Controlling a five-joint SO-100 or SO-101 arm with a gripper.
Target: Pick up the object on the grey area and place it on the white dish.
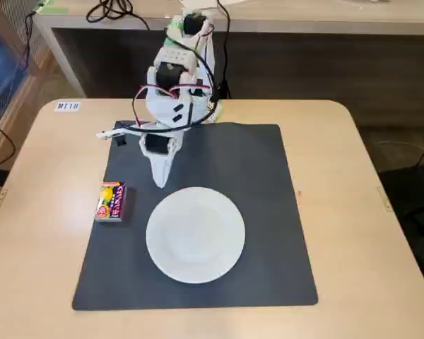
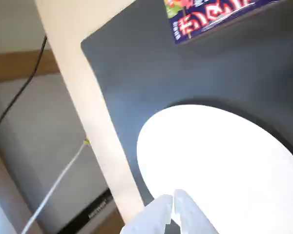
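Gripper (image 2: 173, 204) tips pinched together, holding nothing, hanging over white dish (image 2: 219, 161) near rim in wrist view. Object (image 1: 112, 201) flat on left edge of grey area (image 1: 268, 176) in fixed view, just left of dish, untouched. Pretty sure still approach stage. Next up: swing left, spread fingers, drop over packet.

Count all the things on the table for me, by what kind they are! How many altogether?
Robot arm with its fingers together: 1
Dark grey mat: 1
White plate: 1
Small colourful packet, on the mat's left edge in the fixed view: 1
White label on the tabletop: 1
Total: 5
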